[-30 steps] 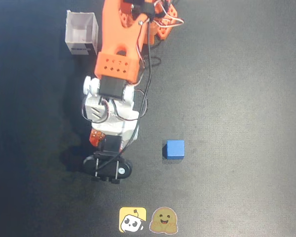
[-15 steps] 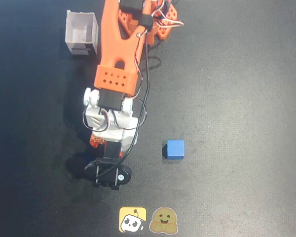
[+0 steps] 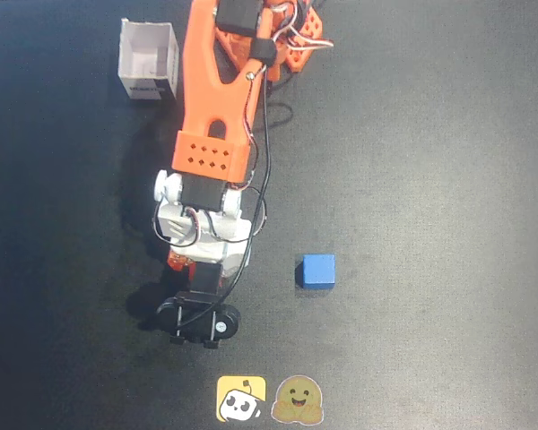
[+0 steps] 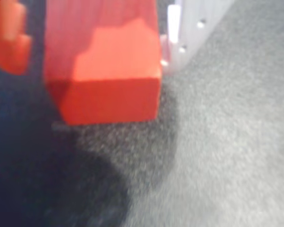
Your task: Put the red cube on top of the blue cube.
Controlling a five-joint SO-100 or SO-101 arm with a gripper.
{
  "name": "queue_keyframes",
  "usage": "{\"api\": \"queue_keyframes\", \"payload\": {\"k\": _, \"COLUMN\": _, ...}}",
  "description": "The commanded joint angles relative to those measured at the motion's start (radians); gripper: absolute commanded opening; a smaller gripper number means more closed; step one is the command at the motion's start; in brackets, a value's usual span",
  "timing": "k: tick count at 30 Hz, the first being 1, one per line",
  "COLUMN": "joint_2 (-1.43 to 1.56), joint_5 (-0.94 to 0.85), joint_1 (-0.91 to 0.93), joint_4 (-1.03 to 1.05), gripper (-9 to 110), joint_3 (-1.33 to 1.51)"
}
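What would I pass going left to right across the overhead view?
White box → orange arm → blue cube.

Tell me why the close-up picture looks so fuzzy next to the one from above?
Wrist view: the red cube sits very near the lens, so it and the mat are soft and blurred, with a dark shadow at lower left. Overhead view: sharp and evenly lit; the blue cube has crisp edges and the arm throws a faint shadow to its left.
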Motion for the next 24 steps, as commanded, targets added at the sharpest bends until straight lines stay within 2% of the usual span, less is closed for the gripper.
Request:
{"api": "queue_keyframes", "payload": {"k": 1, "joint_2": 0.006, "joint_5": 0.008, "joint_1": -0.003, "joint_4": -0.011, "gripper": 8, "joint_3": 0.0}}
{"api": "queue_keyframes", "payload": {"k": 7, "joint_2": 0.014, "joint_5": 0.008, "joint_1": -0.002, "joint_4": -0.011, "gripper": 3, "joint_3": 0.009}}
{"api": "queue_keyframes", "payload": {"k": 16, "joint_2": 0.061, "joint_5": -0.006, "joint_1": 0.002, "joint_4": 0.017, "gripper": 5, "joint_3": -0.018}}
{"api": "queue_keyframes", "payload": {"k": 24, "joint_2": 0.126, "joint_5": -0.034, "joint_1": 0.002, "joint_4": 0.186, "gripper": 5, "joint_3": -0.183}}
